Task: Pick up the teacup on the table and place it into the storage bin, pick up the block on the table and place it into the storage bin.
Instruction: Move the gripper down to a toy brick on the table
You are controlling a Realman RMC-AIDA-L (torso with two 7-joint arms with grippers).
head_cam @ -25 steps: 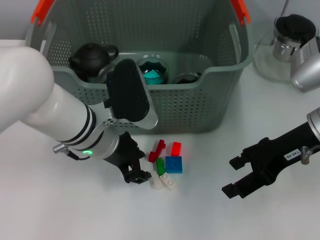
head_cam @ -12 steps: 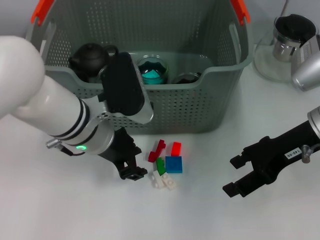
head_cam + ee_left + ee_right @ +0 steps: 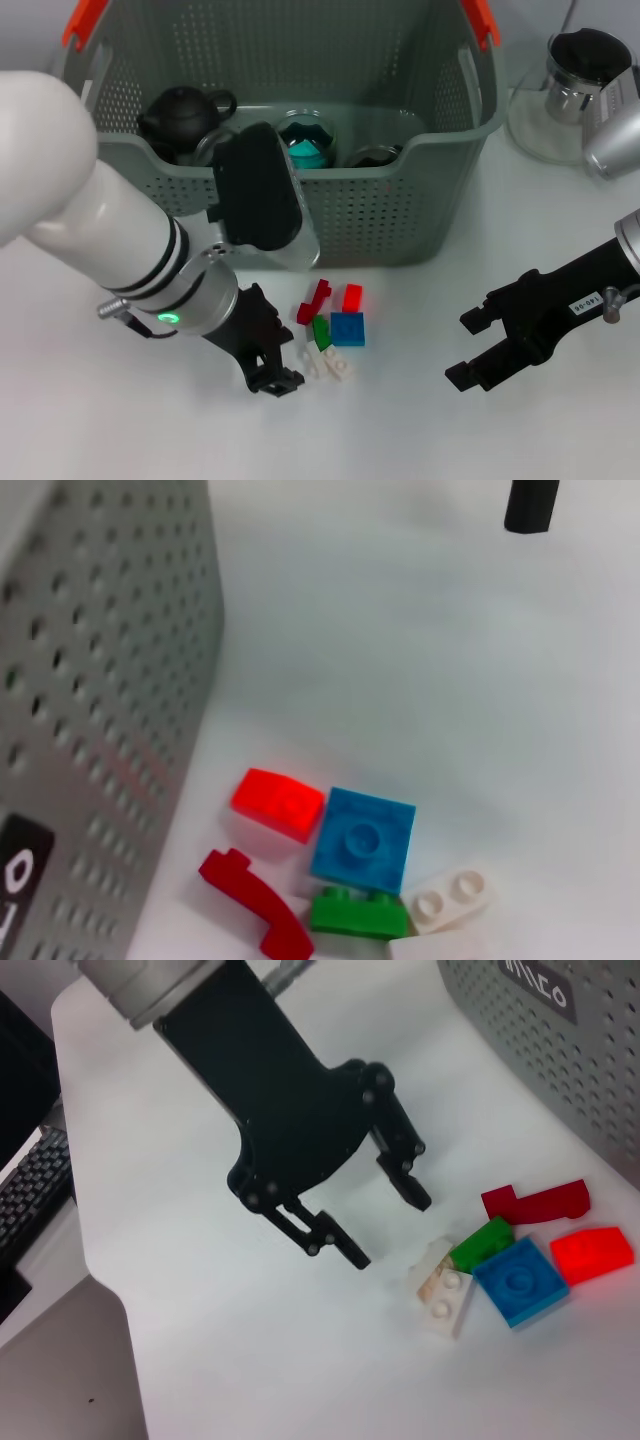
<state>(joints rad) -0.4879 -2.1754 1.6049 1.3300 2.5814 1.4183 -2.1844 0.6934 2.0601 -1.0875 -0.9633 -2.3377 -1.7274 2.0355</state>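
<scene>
Hovering beside the blocks (image 3: 330,330), left end effector (image 3: 290,365) spread, grasping nothing.

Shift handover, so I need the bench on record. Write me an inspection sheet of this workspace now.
Surface: white table, bare apart from the items below.
Job's things: storage bin at the back, holding a black teapot, a teal-filled cup and a dark cup. Loose blocks in front of it: blue block, bright red block, dark red piece, green block, white pieces.
Clutter: glass teapot with black lid beside the bin.
Grippers: left claw open, low beside the blocks, holding nothing; right claw open, empty, off to the right.
Cables: nothing seen.
Surroundings: keyboard beyond the table edge.
</scene>
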